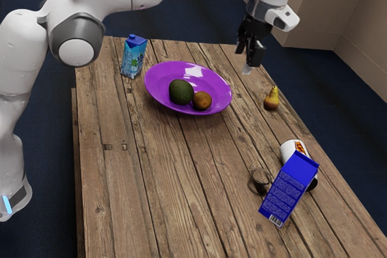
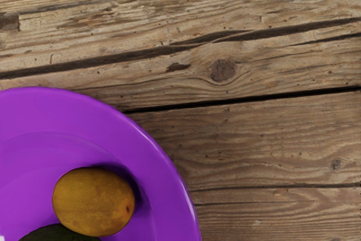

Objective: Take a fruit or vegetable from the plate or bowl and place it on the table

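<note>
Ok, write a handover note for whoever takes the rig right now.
End effector: up above the table, no fruit in its grip; whether open or shut, I can't tell.
Fruit: dark green fruit and smaller brown fruit side by side in the purple bowl; pear on the table, outside the bowl.
Done: no transfer can be confirmed; the pictures don't settle whether the pear came from the bowl.
Left: if it didn't, pick one fruit from the bowl and set it on the table.

Open air above purple bowl (image 1: pixel 160 78), avocado (image 1: pixel 181 92) close beside brown fruit (image 2: pixel 93 201)
</note>
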Controlling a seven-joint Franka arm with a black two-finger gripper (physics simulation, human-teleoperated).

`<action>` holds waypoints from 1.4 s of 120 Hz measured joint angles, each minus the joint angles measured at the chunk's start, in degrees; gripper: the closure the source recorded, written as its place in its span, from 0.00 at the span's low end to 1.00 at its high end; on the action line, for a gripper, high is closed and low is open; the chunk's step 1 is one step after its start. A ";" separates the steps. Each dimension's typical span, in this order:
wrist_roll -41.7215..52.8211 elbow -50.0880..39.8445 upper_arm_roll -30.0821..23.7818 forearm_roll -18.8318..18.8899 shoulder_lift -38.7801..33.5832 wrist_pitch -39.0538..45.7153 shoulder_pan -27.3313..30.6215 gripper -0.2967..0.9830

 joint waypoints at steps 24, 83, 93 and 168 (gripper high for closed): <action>0.36 -9.65 0.03 -2.88 -4.39 3.36 0.12 0.23; 3.03 -37.88 0.56 -1.14 -17.47 23.68 0.94 0.23; 3.53 -40.41 0.84 -0.93 -18.54 25.57 1.25 0.23; 5.72 -46.17 2.99 -0.56 -19.48 30.81 7.78 0.23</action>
